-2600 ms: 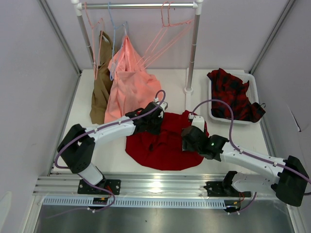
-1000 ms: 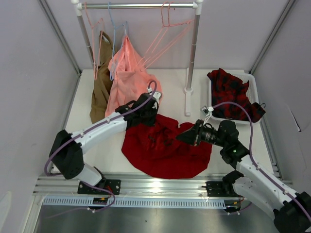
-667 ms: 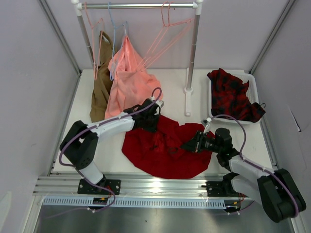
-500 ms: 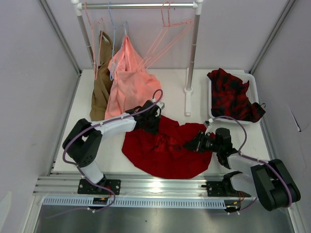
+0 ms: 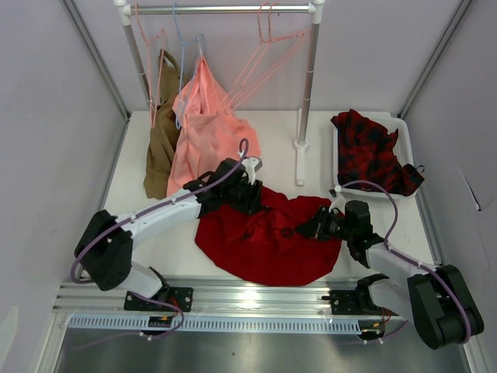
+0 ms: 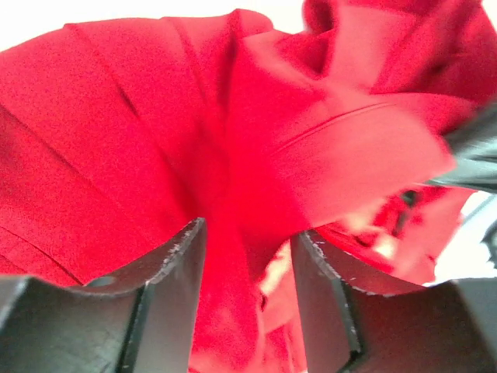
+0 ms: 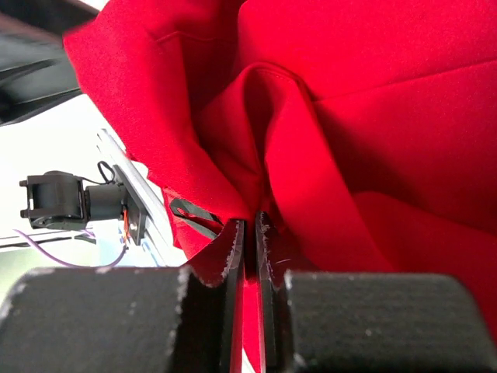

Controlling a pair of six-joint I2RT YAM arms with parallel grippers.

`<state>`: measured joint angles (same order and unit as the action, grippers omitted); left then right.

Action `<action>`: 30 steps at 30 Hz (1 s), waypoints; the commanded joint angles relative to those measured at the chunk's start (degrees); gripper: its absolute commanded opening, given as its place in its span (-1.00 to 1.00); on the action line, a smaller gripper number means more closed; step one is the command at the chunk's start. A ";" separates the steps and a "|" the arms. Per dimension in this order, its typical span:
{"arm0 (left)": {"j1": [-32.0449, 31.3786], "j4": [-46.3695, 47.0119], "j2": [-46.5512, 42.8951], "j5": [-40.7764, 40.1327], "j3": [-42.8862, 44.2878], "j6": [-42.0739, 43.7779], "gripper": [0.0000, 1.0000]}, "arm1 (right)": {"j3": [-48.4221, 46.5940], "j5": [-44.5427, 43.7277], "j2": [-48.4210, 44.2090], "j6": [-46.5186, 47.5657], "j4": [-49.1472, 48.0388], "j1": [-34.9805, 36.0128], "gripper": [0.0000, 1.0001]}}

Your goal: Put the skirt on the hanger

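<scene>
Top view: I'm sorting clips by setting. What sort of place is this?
Likely a robot lab test booth staged for laundry: plain panel walls, a clothes rail with wire hangers, and two arms bolted at the table edge.

White table (image 5: 272, 130), deep-red skirt (image 5: 260, 247) rumpled near front, white bin (image 5: 337, 159) right

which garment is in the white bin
The red-and-black checked one, heaped at the right. The plain red skirt lies on the table; the pink one and brown one hang on the rack.
</scene>
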<state>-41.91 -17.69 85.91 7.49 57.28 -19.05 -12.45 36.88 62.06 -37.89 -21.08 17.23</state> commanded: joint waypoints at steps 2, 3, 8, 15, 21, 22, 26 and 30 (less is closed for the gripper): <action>-1.15 0.12 -6.45 1.74 1.52 2.70 0.08 | -2.05 -0.50 -0.28 1.41 0.43 -0.18 -1.00; -1.24 -0.41 -7.33 2.09 1.70 2.87 0.09 | -2.14 -0.41 -0.28 1.33 0.51 -0.18 -1.00; -1.42 -2.17 -15.22 4.99 3.71 3.15 0.10 | -2.76 -0.23 -0.10 1.77 0.95 -0.27 -1.00; -1.16 -0.59 -18.50 -8.16 20.93 4.80 0.19 | -2.85 0.29 0.51 1.50 0.52 -0.10 -1.00; 5.50 0.81 -9.90 -16.38 38.95 7.19 0.26 | -3.02 0.56 0.16 1.50 1.04 -0.10 -1.00; 9.09 0.82 -3.53 -14.45 46.45 6.05 0.26 | -3.46 1.43 1.12 1.50 0.78 -0.10 -1.00; 12.63 0.91 3.81 -11.28 53.19 6.92 0.25 | -3.81 2.14 2.53 1.42 -0.10 -0.01 -1.00; 14.05 9.65 8.92 -10.74 53.91 10.78 0.25 | -3.46 2.58 3.50 1.59 -0.71 -0.01 -1.00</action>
<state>-28.71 -13.26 91.72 -5.17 111.11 -12.08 -14.22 38.33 64.99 -37.41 -19.62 17.23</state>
